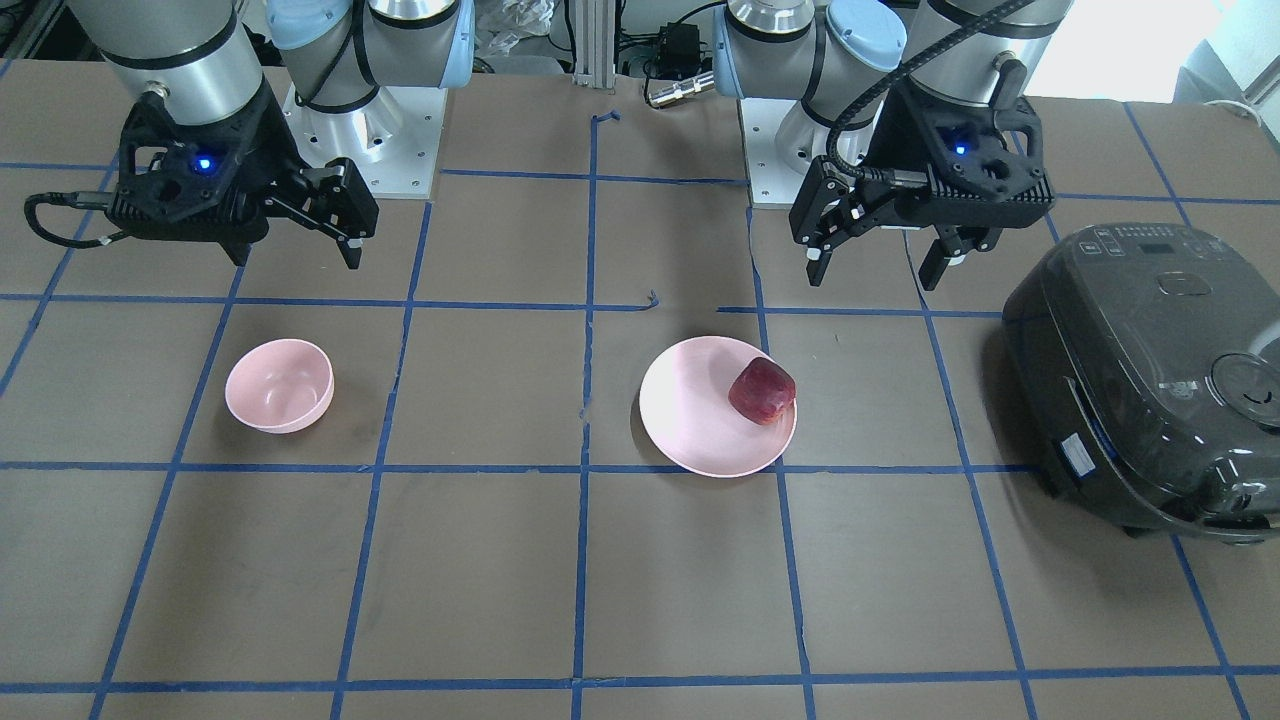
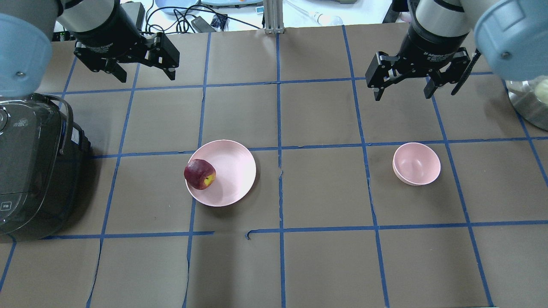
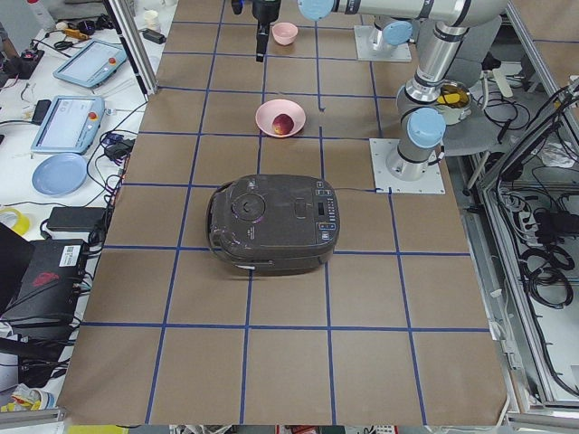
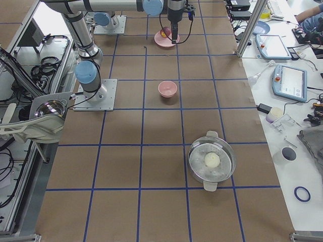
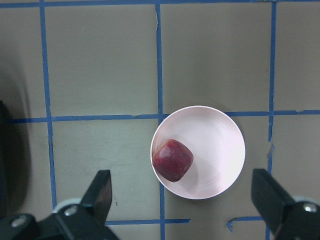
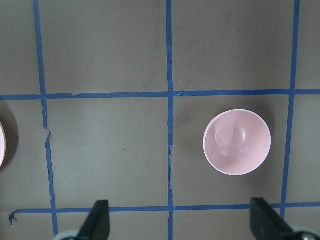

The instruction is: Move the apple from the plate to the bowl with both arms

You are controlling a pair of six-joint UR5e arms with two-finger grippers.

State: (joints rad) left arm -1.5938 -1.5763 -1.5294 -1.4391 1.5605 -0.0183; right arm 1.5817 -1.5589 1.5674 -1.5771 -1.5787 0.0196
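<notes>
The dark red apple (image 2: 199,174) lies on the left part of the flat pink plate (image 2: 233,171), also seen in the front view as apple (image 1: 762,391) and plate (image 1: 690,405). The small deep pink bowl (image 2: 416,163) stands empty to the right, apart from the plate. My left gripper (image 2: 147,78) hangs open and empty above the table, behind the plate. Its wrist view shows the apple (image 5: 172,160) on the plate (image 5: 215,145) between the open fingers (image 5: 102,190). My right gripper (image 2: 402,96) hangs open and empty behind the bowl (image 6: 237,142).
A dark grey rice cooker (image 2: 30,167) sits at the table's left end, close to the plate's side. A metal pot (image 2: 531,102) stands at the right edge. The arm bases (image 1: 370,130) are bolted at the robot's side. Blue tape lines grid the brown table.
</notes>
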